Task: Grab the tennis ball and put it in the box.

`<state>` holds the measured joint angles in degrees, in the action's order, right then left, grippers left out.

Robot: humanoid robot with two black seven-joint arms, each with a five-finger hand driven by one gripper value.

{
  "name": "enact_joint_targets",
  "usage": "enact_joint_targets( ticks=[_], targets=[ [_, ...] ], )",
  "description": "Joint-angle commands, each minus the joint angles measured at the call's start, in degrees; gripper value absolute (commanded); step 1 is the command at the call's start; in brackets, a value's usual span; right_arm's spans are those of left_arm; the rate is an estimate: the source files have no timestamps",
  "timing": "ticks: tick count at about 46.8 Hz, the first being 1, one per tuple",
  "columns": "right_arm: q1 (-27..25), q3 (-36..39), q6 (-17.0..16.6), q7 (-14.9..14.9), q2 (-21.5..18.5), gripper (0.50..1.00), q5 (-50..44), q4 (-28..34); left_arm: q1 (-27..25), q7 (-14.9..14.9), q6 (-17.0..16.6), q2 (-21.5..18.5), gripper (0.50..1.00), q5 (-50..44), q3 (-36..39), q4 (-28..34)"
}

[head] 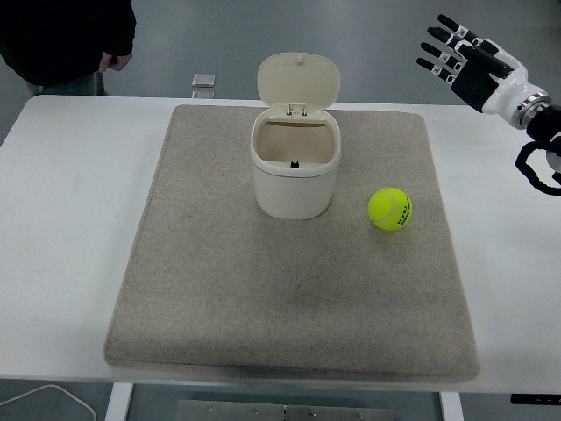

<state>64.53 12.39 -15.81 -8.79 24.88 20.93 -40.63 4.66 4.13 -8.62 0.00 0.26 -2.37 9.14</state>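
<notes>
A yellow-green tennis ball (390, 210) lies on the grey mat (219, 298), right of centre. A cream box (294, 162) with its hinged lid up stands on the mat just left of the ball, its inside open to view. My right hand (458, 54) hangs in the air at the upper right, above and to the right of the ball, well clear of it. Its fingers are spread and hold nothing. My left arm does not show.
The mat lies on a white table (61, 202). A person in dark clothes (70, 39) stands at the far left corner, one hand hanging near the table's edge. A small grey object (203, 81) lies at the far edge. A white cable (53, 396) runs under the near left edge.
</notes>
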Motion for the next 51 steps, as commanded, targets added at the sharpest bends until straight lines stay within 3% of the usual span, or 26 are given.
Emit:
enact_joint_targets(
  ticks=[1,17,38,45,51],
  targets=[
    [-0.11,0.09,-0.01,0.00,0.08,0.930,-0.01,0.03,0.00,0.00,0.00,0.00,0.996,0.00,-0.09,0.00],
    [-0.02,-0.17,-0.98,-0.26,-0.27,0.930,-0.19,0.12,-0.61,0.00,0.00,0.00,0.996,0.00,0.09,0.18],
    [-0.29,0.09,-2.47,-1.84,-0.27,0.930,-9.15,0.03,-1.05,0.00,0.00,0.00,0.996,0.00,0.00,0.09],
    [-0.29,-0.17,-5.37,-2.20,-0.18,0.930,-11.87,0.03,-1.05,0.00,0.00,0.00,0.996,0.00,0.00,0.09],
    [-0.11,-0.17,-5.81,-4.65,0.17,0.928,-17.76,0.03,-1.05,0.00,0.00,0.00,0.996,0.00,0.00,0.09]
  ],
)
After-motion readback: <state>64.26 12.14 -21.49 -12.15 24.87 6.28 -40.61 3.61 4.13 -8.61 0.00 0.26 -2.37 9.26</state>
